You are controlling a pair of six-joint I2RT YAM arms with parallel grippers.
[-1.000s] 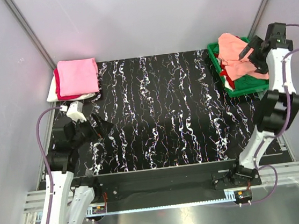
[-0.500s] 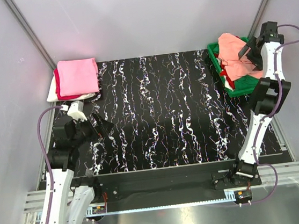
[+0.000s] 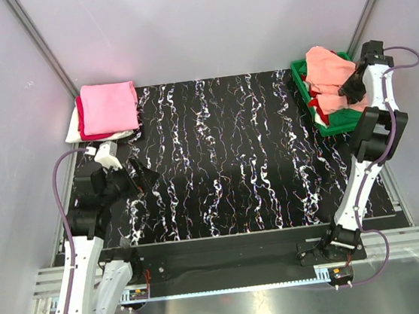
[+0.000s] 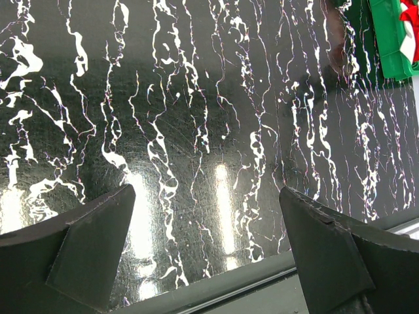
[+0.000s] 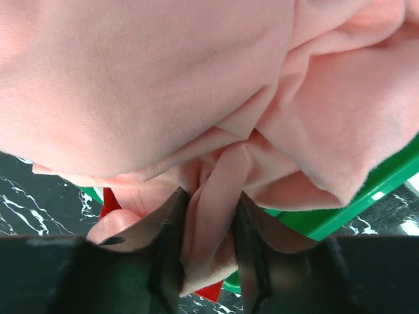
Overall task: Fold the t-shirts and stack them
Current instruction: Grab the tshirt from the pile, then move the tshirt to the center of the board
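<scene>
**Right claw pinching the salmon-peach shirt at the tray**

Viewed from above: a black table top (image 3: 233, 162) veined with white marbling, glossy, carrying pale bright reflections in the left wrist view. Enclosed on three sides by plain grey-lilac walls (image 3: 202, 21), with slanted aluminium struts (image 3: 42, 47) at the two far corners and a metal rail (image 3: 231, 276) along the near edge.

At the far right corner: green tray (image 3: 340, 123), heaped with the salmon-peach t-shirt (image 3: 326, 68), crumpled and bulging above the rim. Beneath it, at the tray's left side, a strip of red cloth (image 3: 321, 116).

Right gripper (image 5: 208, 255): reaching into the tray from the right and closing on a bunched fold of the salmon-peach t-shirt. Fold between both fingers and trailing out past them.

At the far left corner: a folded stack, with the bright pink t-shirt (image 3: 109, 106) on top. Under it the red t-shirt (image 3: 86, 133), and at the bottom the white t-shirt (image 3: 74, 133), its edge poking out at the left.

Left gripper (image 3: 145, 178): over the near left part of the table, fingers spread wide, holding nothing, well apart from both stack and tray.
</scene>
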